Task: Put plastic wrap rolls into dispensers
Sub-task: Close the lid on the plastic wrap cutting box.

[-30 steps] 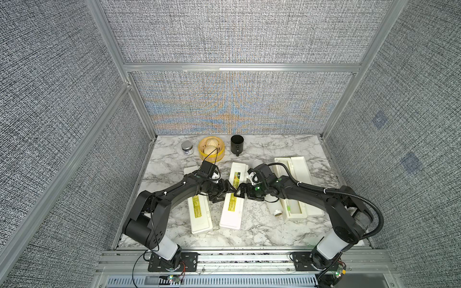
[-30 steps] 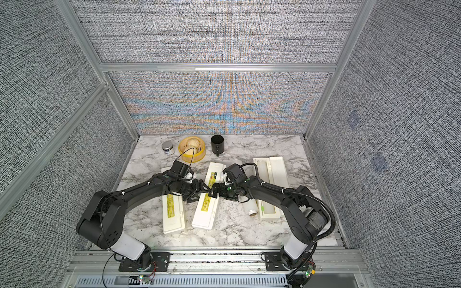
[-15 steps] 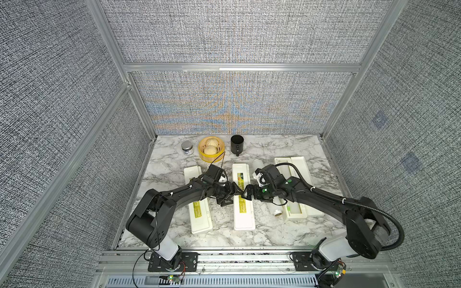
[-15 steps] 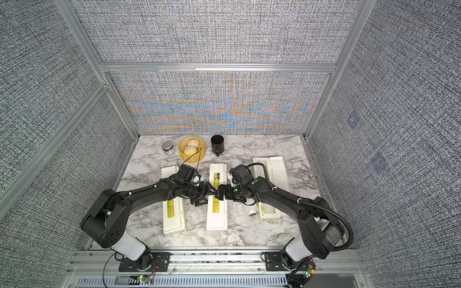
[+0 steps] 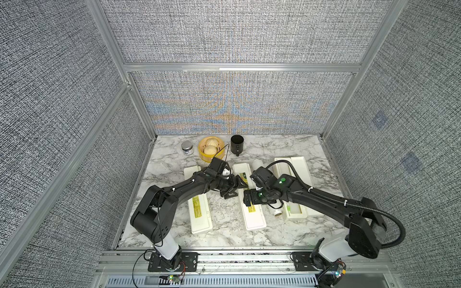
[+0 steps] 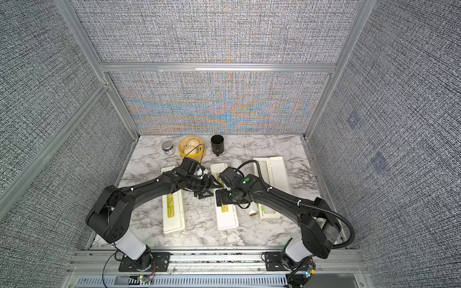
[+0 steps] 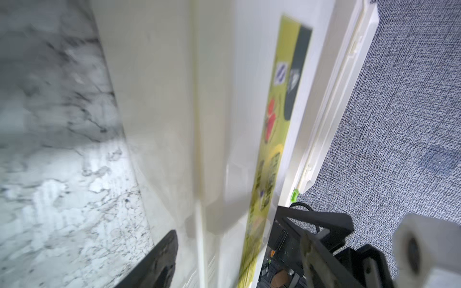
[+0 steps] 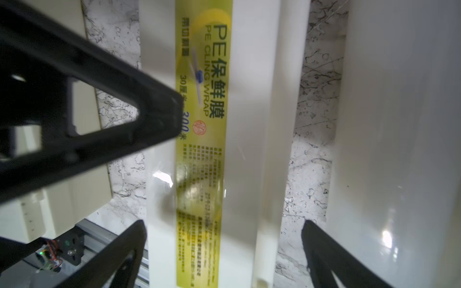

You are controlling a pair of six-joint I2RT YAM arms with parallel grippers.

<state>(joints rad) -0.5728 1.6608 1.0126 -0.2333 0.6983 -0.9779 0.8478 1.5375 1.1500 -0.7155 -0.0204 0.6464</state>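
Three cream dispensers lie side by side in both top views. The left dispenser (image 5: 199, 209) and the middle dispenser (image 5: 253, 214) have their lids down. The right dispenser (image 5: 296, 174) lies open, partly under my right arm. One plastic wrap roll (image 5: 277, 210) rests on the table between the middle and right dispensers. My right gripper (image 5: 249, 198) hangs open over the middle dispenser (image 8: 204, 149), a finger on each side, with the roll (image 8: 399, 124) alongside. My left gripper (image 5: 235, 188) is open at that dispenser's (image 7: 224, 124) left edge, one finger over the lid.
Along the back wall stand a small jar (image 5: 187, 148), a yellow steamer (image 5: 210, 148) holding buns, and a black cup (image 5: 237, 144). The marble table (image 5: 224, 237) ends at a metal rail in front. Fabric walls close in both sides.
The middle dispenser has swung from slanted to parallel with the others. Both grippers moved along with it, and the right arm now reaches slightly less far across.
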